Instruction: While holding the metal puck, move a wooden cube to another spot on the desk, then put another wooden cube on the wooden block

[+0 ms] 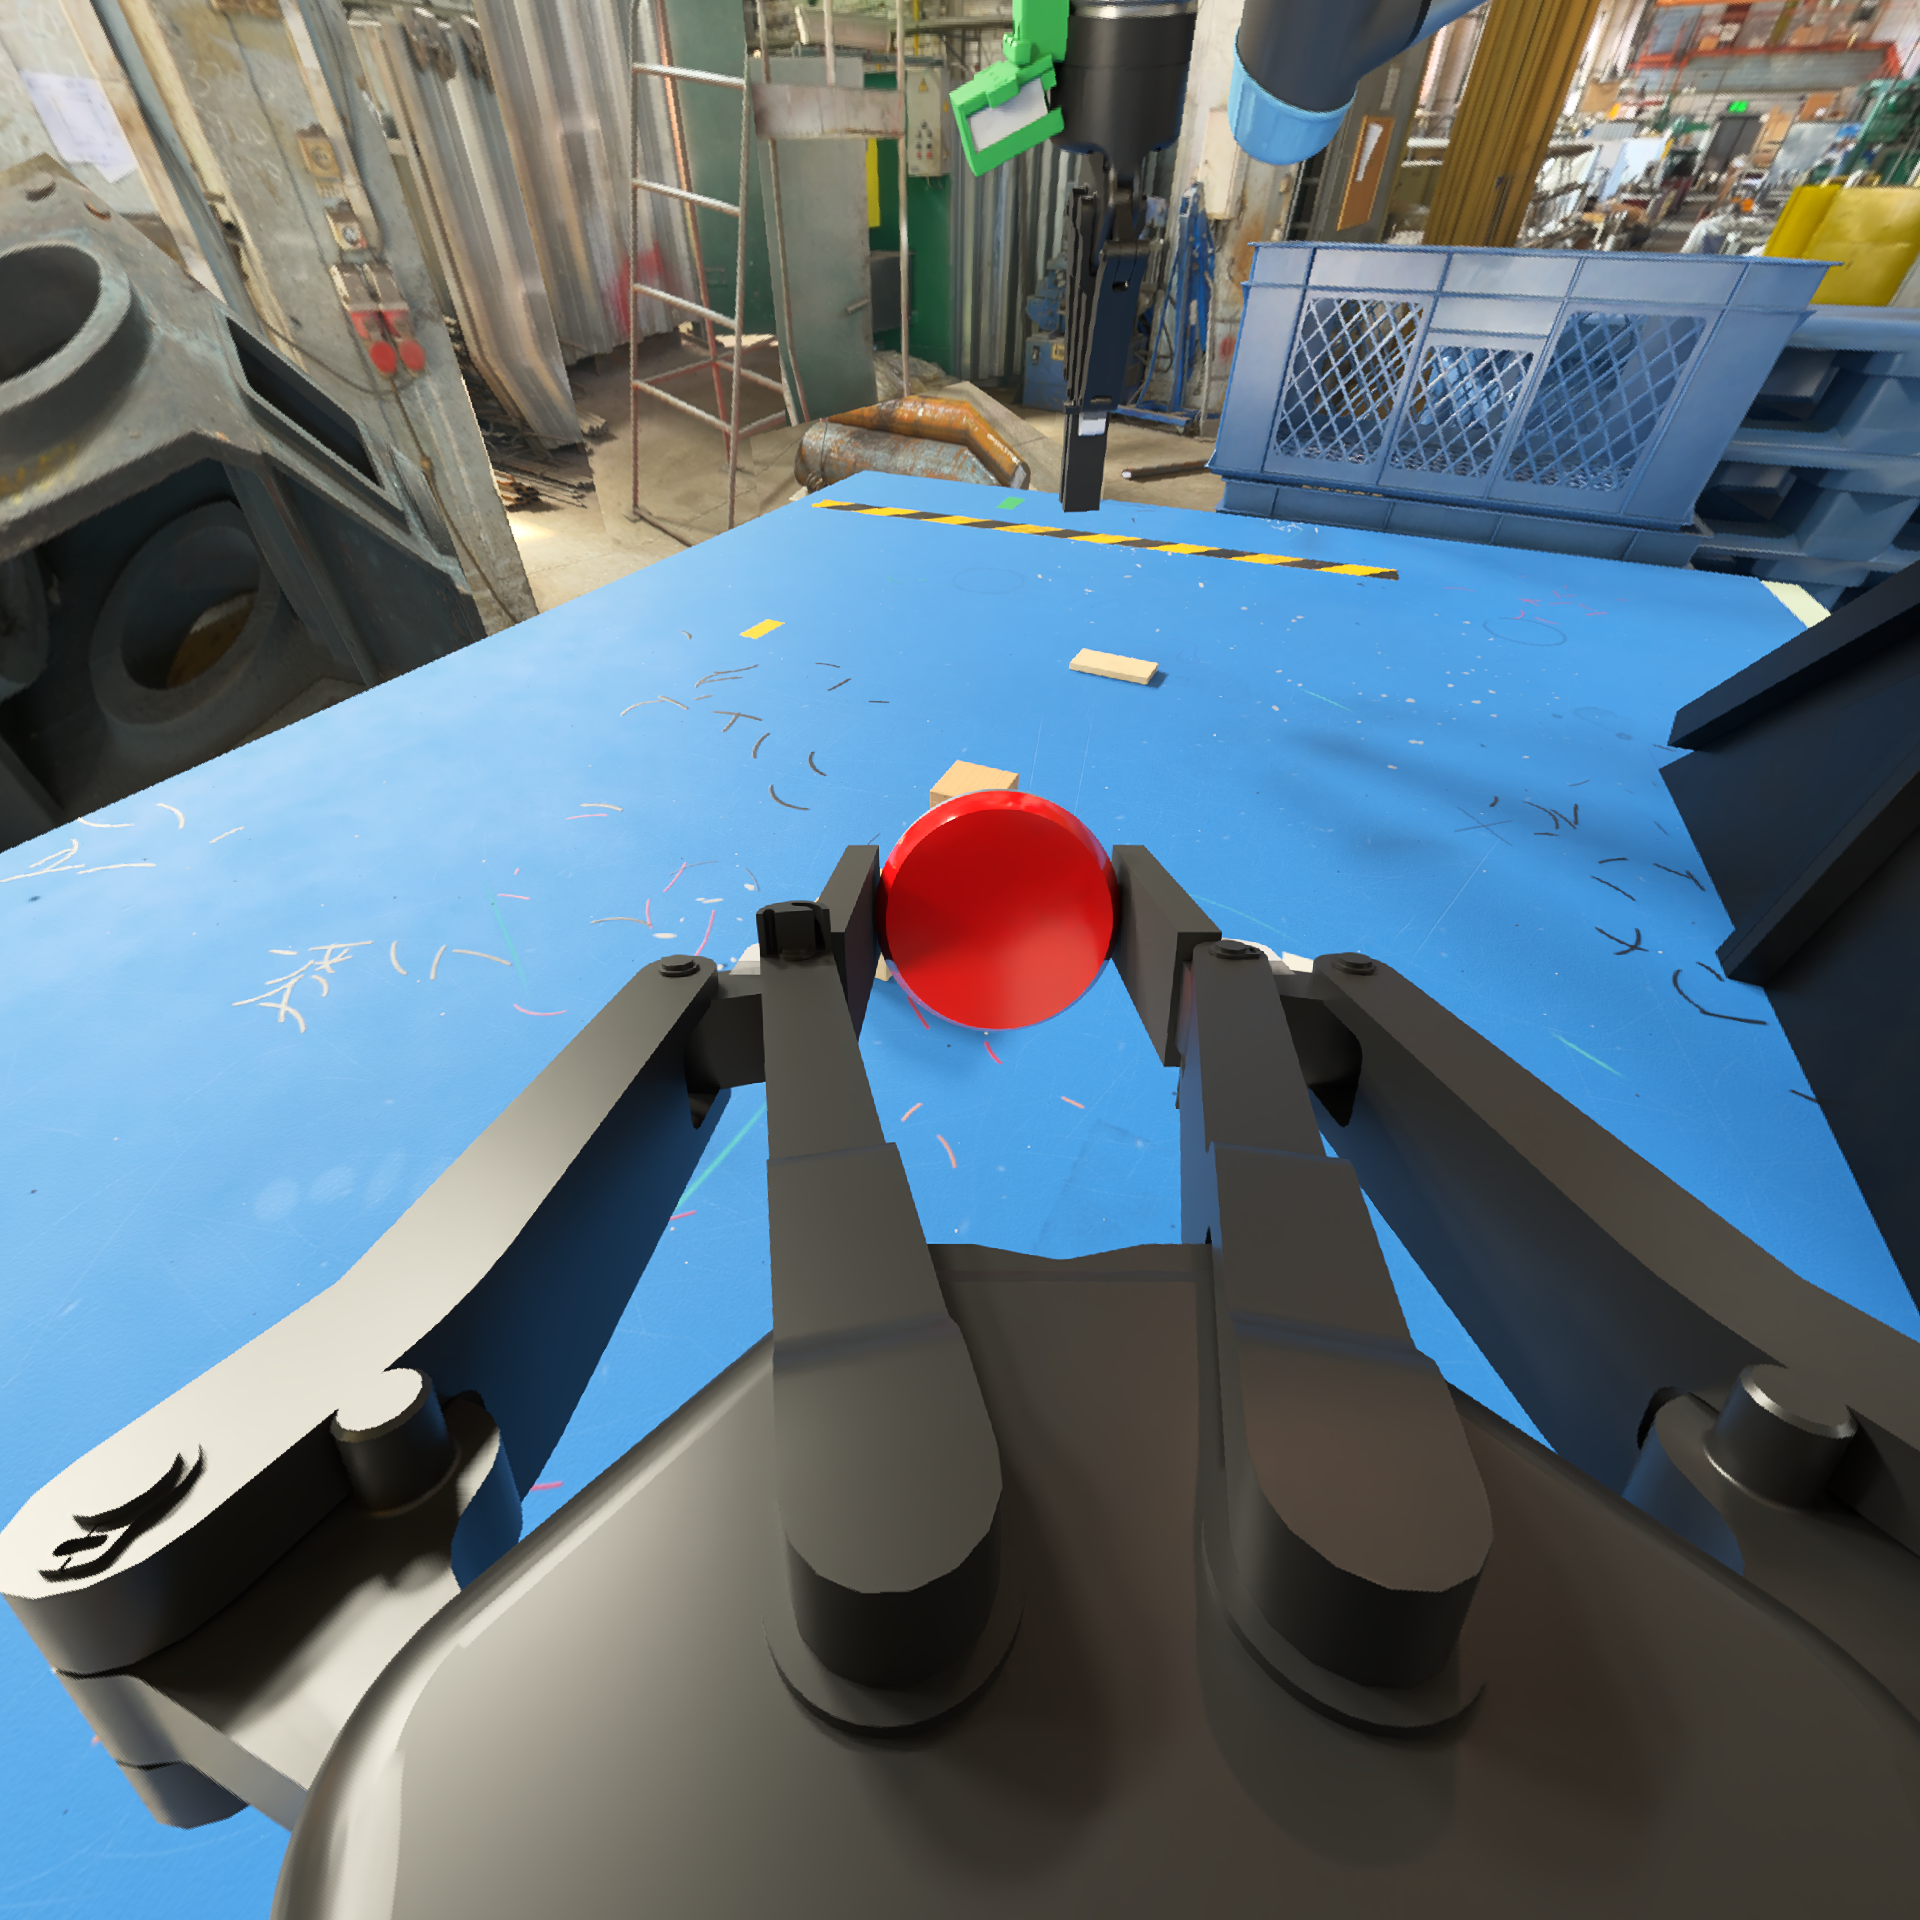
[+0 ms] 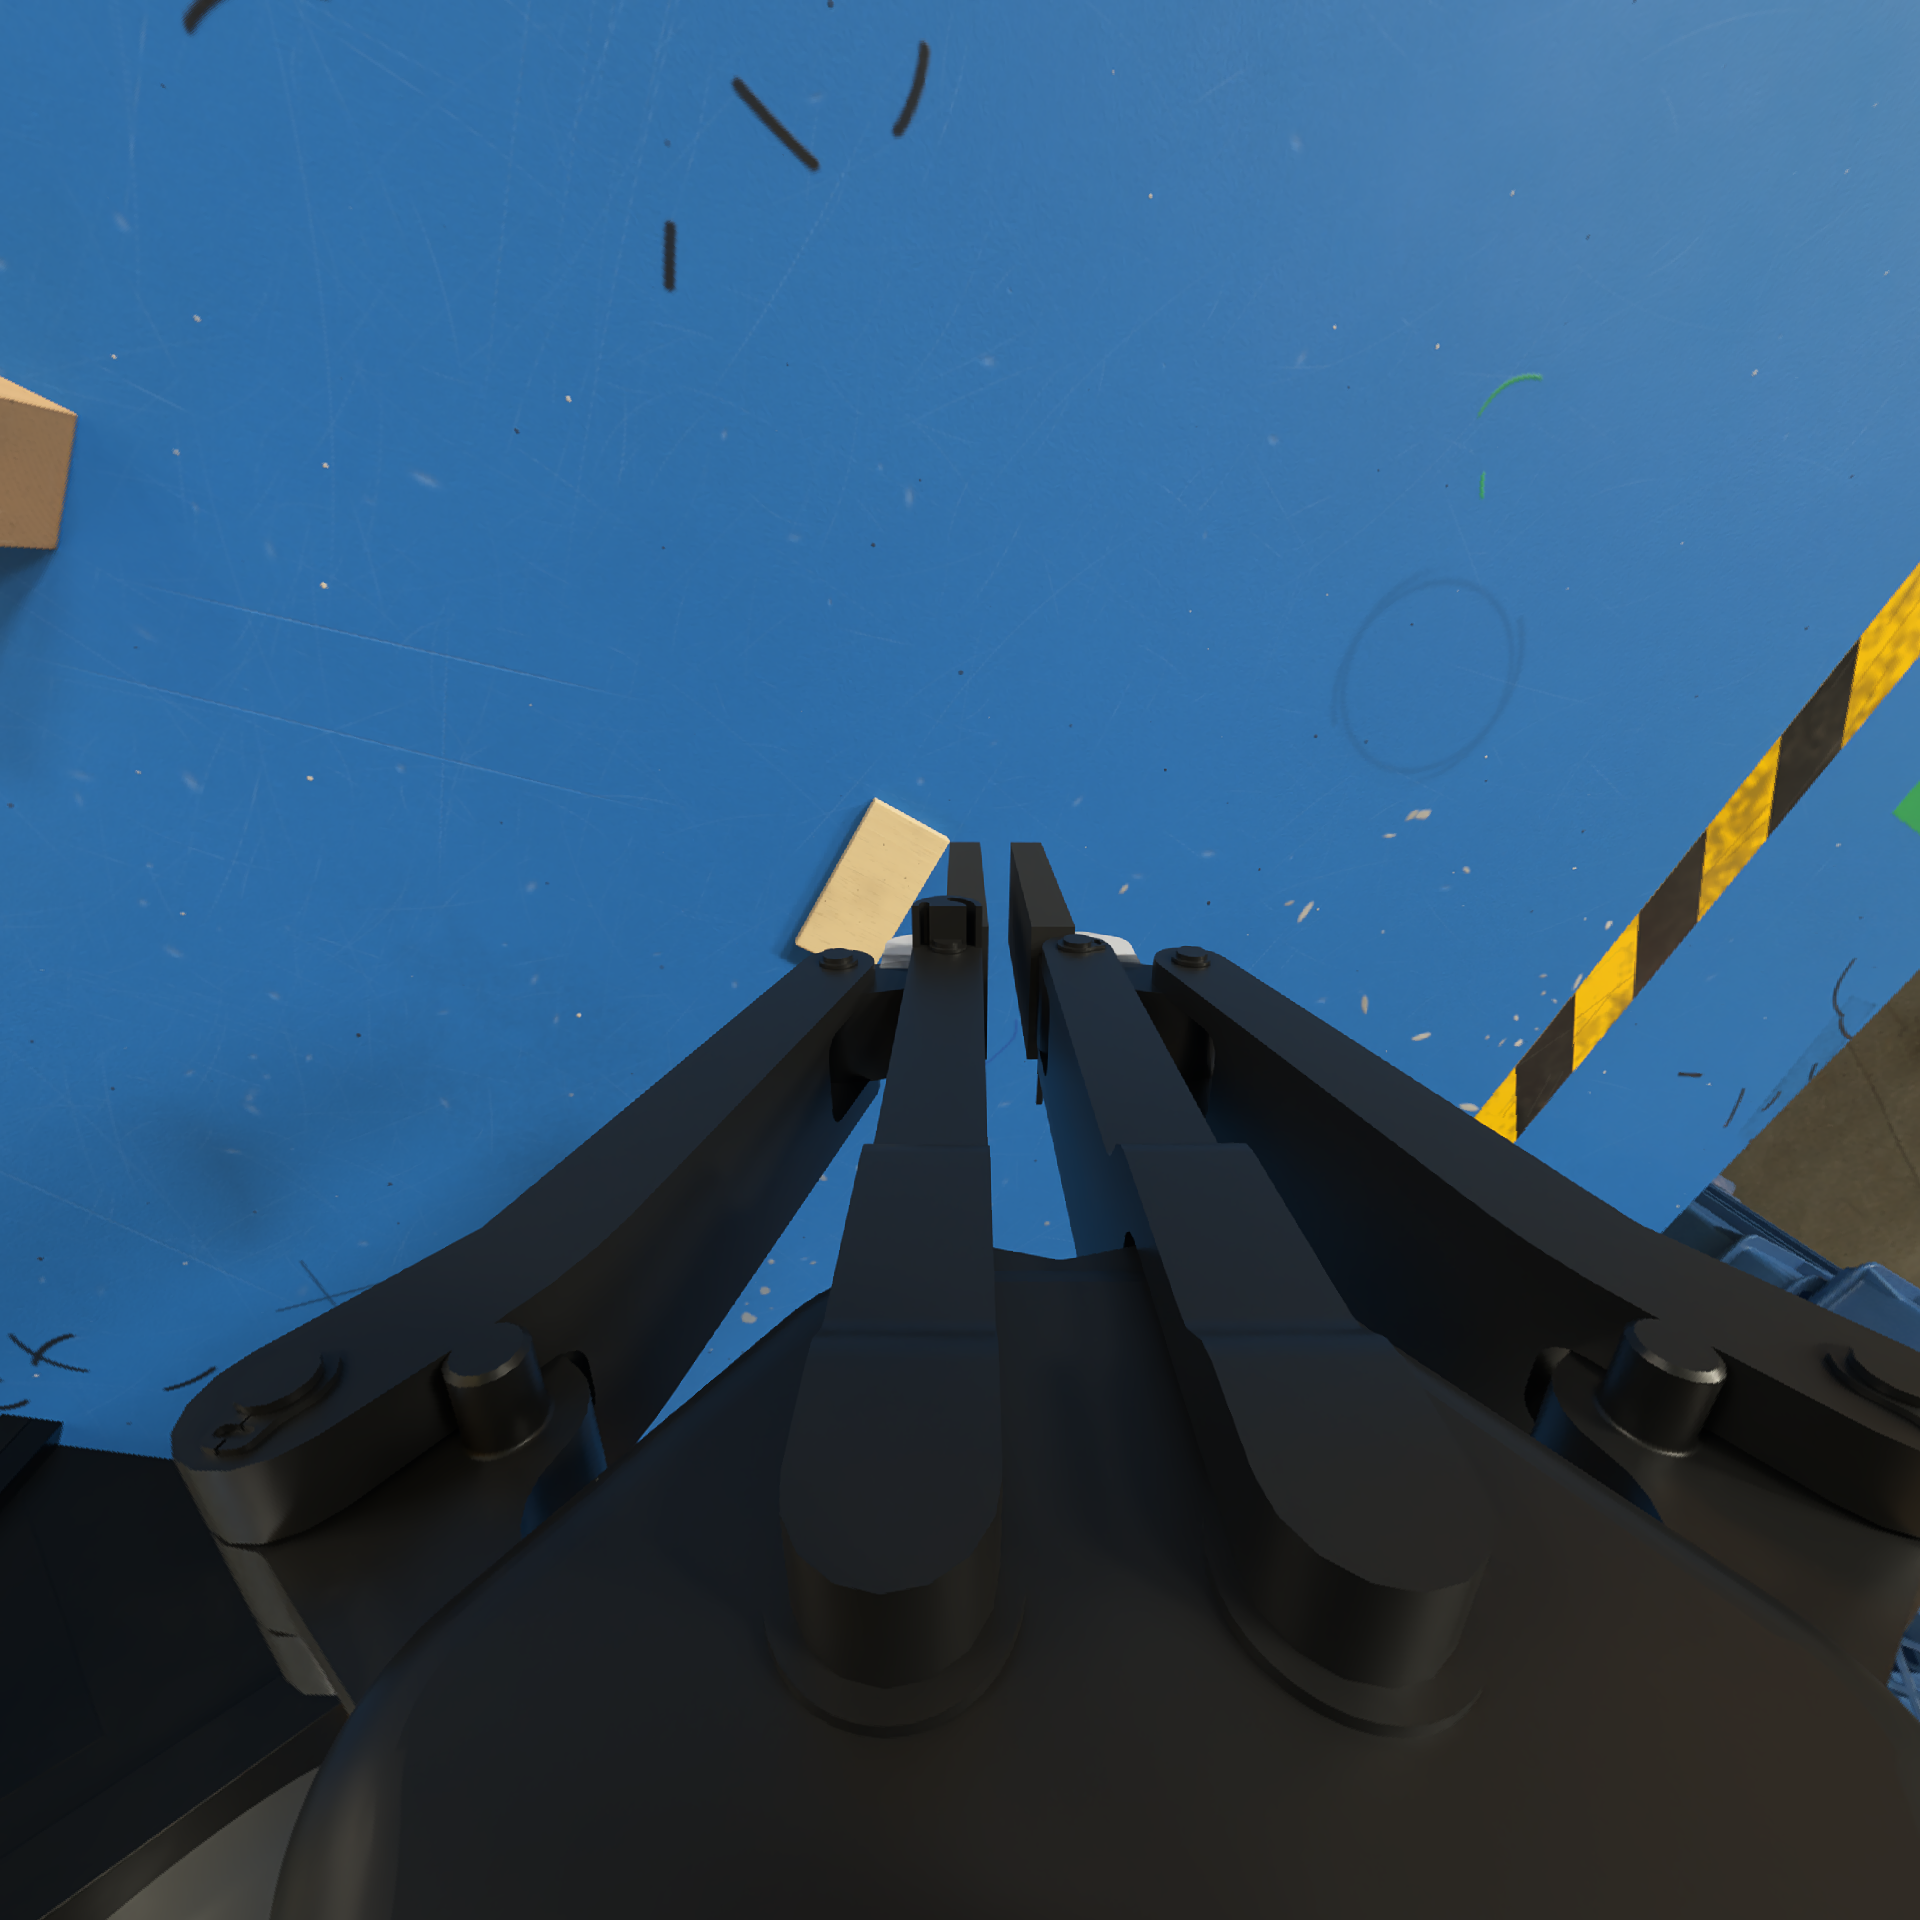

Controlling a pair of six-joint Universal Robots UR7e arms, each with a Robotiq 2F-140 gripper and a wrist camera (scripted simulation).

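Observation:
My left gripper [image 1: 995, 902] is shut on the red metal puck [image 1: 997, 935] and holds it above the blue desk [image 1: 416, 1039]. A wooden cube [image 1: 975, 779] sits just behind the puck, partly hidden by it. A flat pale wooden block [image 1: 1114, 665] lies farther back. In the right wrist view my right gripper [image 2: 995, 862] is shut and empty, pointing down over the desk. Its fingertips are just right of the wooden block [image 2: 873, 881]. A wooden cube [image 2: 31, 468] shows at the left edge. The right gripper also hangs at the far end in the left wrist view [image 1: 1081, 478].
A black-and-yellow striped tape [image 1: 1101, 537] marks the desk's far end, and also shows in the right wrist view [image 2: 1704, 862]. A blue lattice crate [image 1: 1475, 374] stands beyond it. A dark slanted structure [image 1: 1818, 779] borders the desk's right side. A small yellow patch [image 1: 762, 628] lies on the desk.

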